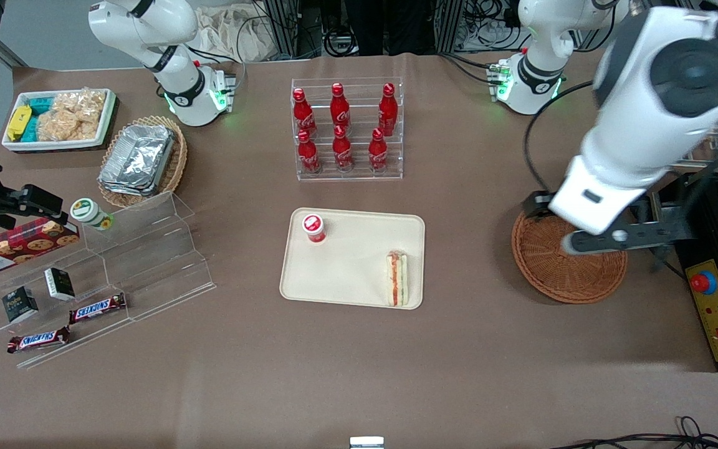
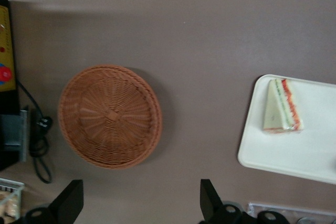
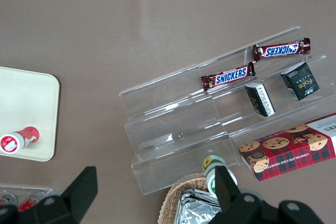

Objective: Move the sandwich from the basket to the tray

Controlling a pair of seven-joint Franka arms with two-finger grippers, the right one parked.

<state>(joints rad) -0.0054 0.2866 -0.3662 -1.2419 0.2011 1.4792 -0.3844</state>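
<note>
The sandwich point(image 1: 397, 279) lies on the beige tray point(image 1: 346, 274), near the tray's corner closest to the working arm and the front camera. It also shows in the left wrist view point(image 2: 283, 107) on the tray point(image 2: 294, 156). The round reddish-brown basket point(image 1: 568, 274) stands beside the tray toward the working arm's end of the table, and it is empty point(image 2: 109, 115). My left gripper point(image 1: 540, 206) hangs high above the basket's rim. Its fingers point(image 2: 210, 200) are spread wide with nothing between them; the gripper point(image 2: 142, 203) is open.
A small red-capped bottle point(image 1: 313, 227) lies on the tray. A clear rack of red cola bottles point(image 1: 346, 128) stands farther from the camera. A control box with a red button point(image 1: 717, 312) sits beside the basket. A clear stepped shelf with snacks point(image 1: 116, 262) lies toward the parked arm's end.
</note>
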